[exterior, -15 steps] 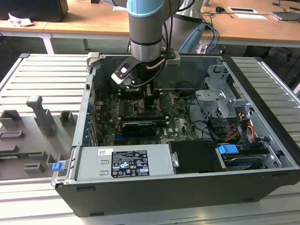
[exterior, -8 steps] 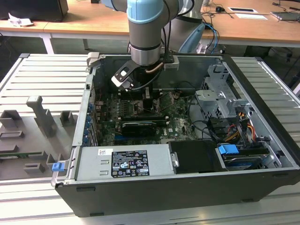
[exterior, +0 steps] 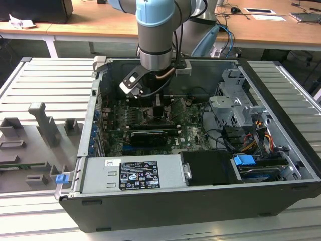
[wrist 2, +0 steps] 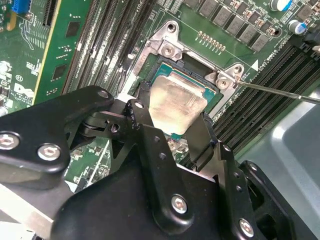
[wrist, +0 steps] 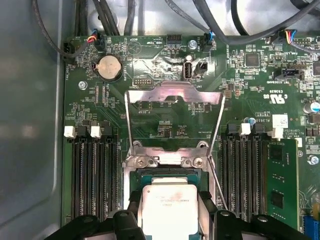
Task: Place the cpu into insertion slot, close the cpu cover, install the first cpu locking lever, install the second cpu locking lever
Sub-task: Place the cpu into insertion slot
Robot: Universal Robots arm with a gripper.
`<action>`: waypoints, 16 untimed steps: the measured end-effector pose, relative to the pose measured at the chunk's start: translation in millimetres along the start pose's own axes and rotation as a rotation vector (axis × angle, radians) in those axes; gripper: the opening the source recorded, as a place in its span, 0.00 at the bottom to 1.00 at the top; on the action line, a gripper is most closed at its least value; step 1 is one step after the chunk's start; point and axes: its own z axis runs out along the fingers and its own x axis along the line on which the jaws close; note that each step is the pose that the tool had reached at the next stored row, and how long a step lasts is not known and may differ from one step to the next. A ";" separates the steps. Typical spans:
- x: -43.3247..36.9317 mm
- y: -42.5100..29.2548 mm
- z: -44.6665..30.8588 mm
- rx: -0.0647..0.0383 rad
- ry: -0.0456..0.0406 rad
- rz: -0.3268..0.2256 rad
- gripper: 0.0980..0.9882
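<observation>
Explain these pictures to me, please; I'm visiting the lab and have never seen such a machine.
A robot arm reaches into an open computer case; the exterior view watches this from outside. Both wrist views come from cameras riding on the arm, looking at the green circuit board. The black tool grips the cpu, a small square chip with a metal top, at the insertion slot, the socket made for it. The cpu cover, a silver frame, stands flipped open at the socket's edge.
</observation>
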 end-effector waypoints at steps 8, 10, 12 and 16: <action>0.0 0.8 2.4 0.002 -0.0010 0.013 0.48; 0.0 0.8 2.5 0.002 -0.0010 0.013 0.50; 0.0 0.8 2.5 0.002 -0.0011 0.014 0.57; 0.1 1.3 -3.8 0.002 0.0000 0.015 0.57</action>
